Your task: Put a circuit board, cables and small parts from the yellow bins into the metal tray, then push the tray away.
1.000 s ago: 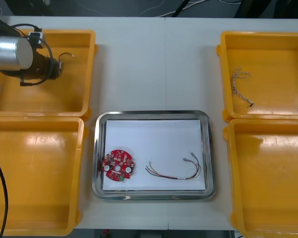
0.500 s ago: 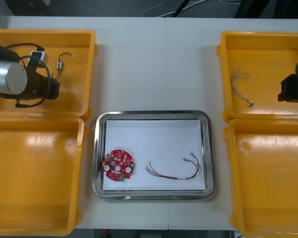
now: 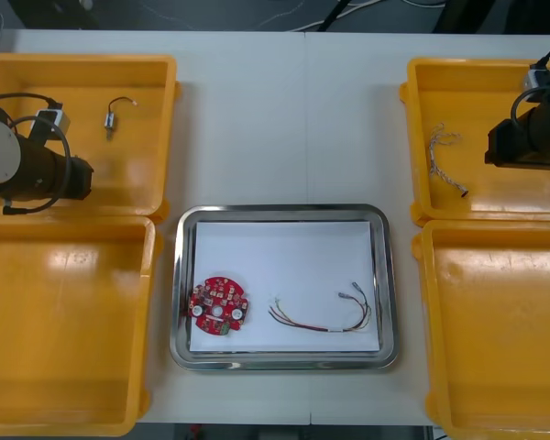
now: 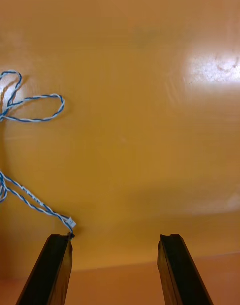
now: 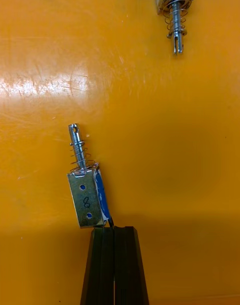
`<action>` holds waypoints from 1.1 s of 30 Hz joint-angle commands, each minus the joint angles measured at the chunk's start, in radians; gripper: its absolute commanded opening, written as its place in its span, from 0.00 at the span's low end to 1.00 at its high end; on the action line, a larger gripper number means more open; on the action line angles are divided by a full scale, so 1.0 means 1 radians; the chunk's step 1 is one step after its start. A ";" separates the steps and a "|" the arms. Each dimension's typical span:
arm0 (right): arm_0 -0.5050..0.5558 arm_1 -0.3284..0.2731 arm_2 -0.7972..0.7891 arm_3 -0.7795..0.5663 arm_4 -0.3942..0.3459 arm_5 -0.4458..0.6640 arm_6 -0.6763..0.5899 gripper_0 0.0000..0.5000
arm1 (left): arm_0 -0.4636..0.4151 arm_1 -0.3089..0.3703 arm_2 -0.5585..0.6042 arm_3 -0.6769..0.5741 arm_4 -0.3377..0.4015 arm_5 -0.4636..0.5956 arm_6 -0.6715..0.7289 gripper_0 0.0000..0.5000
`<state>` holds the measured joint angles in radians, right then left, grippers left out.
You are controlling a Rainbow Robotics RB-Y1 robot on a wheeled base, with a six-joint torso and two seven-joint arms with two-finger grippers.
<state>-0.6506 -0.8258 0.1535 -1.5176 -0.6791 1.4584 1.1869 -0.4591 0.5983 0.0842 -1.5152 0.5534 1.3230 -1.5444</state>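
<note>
The yellow bins (image 3: 92, 302) are glossy moulded plastic. The floor under my left gripper (image 5: 114, 230) throws back glare and shows fine scuffs. My fingers (image 5: 102, 265) are smooth, matt black. The small metal part (image 5: 87, 192) beside them is bright bare metal with a thin wire spring and a blue film on one side. The metal tray (image 3: 390, 275) has a polished, mirror-like rim and a flat, matt white, paper-like lining. The twisted blue and white cable (image 4: 30, 112) wears a smooth plastic sheath.
</note>
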 commanded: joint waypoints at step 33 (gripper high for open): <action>-0.070 0.136 0.175 0.165 0.024 -0.176 0.091 1.00 | -0.176 0.089 0.023 0.102 0.017 0.078 -0.103 0.86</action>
<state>-0.7218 -0.7008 0.3121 -1.3425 -0.6608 1.2918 1.2557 -0.5841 0.6419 0.0848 -1.4386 0.5768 1.4335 -1.5451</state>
